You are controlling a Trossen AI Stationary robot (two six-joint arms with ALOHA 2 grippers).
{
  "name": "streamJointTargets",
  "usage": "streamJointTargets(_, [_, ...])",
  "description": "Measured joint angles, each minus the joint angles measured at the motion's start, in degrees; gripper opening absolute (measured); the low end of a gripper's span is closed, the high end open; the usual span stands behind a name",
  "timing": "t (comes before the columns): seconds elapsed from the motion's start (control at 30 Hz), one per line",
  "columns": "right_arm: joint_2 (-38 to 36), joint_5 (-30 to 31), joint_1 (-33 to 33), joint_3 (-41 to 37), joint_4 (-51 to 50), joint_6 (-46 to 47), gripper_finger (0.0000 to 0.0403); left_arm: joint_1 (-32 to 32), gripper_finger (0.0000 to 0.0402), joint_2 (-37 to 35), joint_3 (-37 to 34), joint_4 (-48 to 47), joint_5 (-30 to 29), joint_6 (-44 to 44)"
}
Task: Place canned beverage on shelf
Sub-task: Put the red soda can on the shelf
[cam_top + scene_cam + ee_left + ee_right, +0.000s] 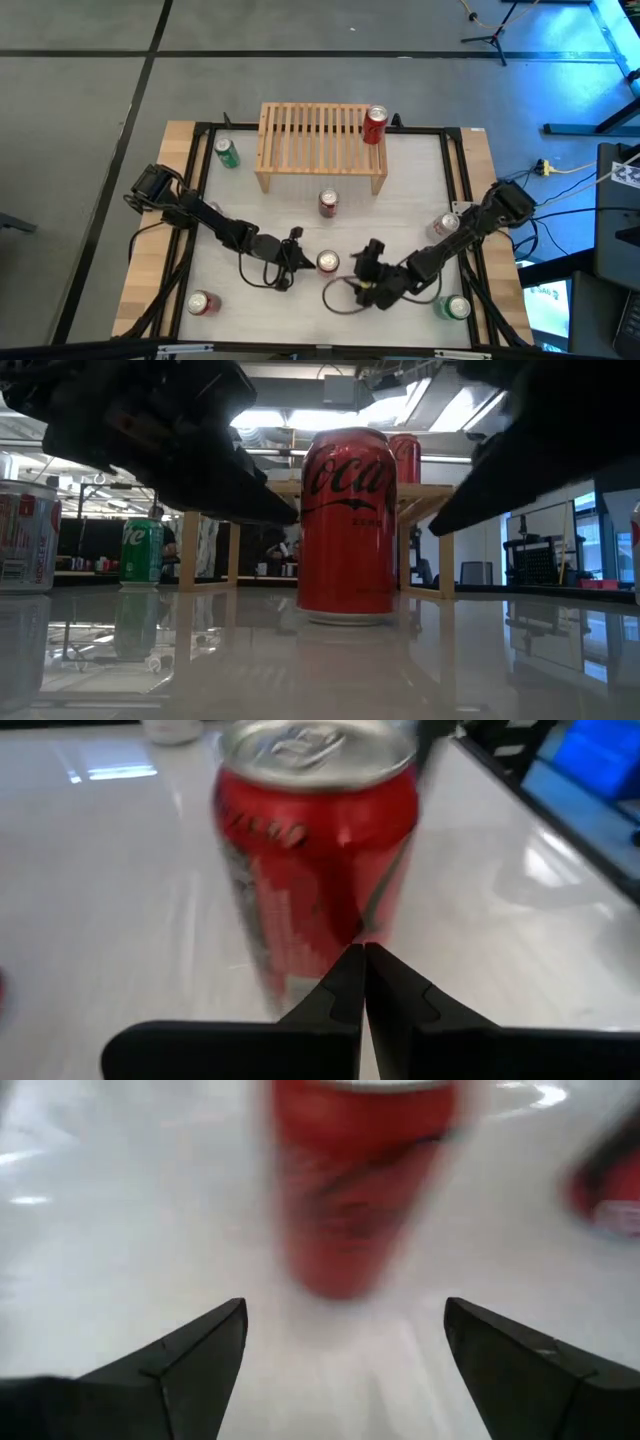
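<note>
A red cola can [327, 262] stands upright on the white table between my two grippers; it fills the middle of the low view [347, 525]. My left gripper [297, 247] is shut, its tips [362, 955] slanting down and close to the can's side [320, 860]. My right gripper [365, 262] is open on the can's other side, and the can [360, 1190] stands ahead of its fingertips, apart from them. The light-wood slatted shelf [320, 140] stands at the far side, with another red can [375, 125] upright on its right end. My left gripper comes slanting down at the can from the table's left, with its shut tips [288, 515] close to the can's side at mid height. I cannot tell whether they touch it. The can stands upright on the table.
A red can [328, 204] stands in front of the shelf. A green can [227, 152] stands at the shelf's left. A red and white can [203, 303] is near left, a silver can [445, 225] at the right, and a green can [455, 307] near right. Cables loop by the grippers.
</note>
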Motion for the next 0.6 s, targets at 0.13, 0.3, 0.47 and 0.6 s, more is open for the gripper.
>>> streamJointTargets(0.13, [3.8,5.68,1.3,-0.04,7.49,-1.28,0.0335,0.0,0.0003,0.0,0.0,-0.39,-3.85,0.0])
streamJointTargets(0.3, [9.35,12.26,0.6,-0.07,14.97,-1.58,0.0335,0.39,0.0003,0.0,0.0,0.9,-4.14,0.0])
streamJointTargets(0.47, [11.97,16.82,0.0,-0.11,23.6,-4.24,0.0335,1.04,0.0003,0.0,0.0,0.98,-3.37,-0.09])
streamJointTargets(0.6, [11.97,20.92,-0.71,-0.03,25.9,-5.6,0.0335,1.4,0.0003,0.0,0.0,1.48,-2.67,-0.24])
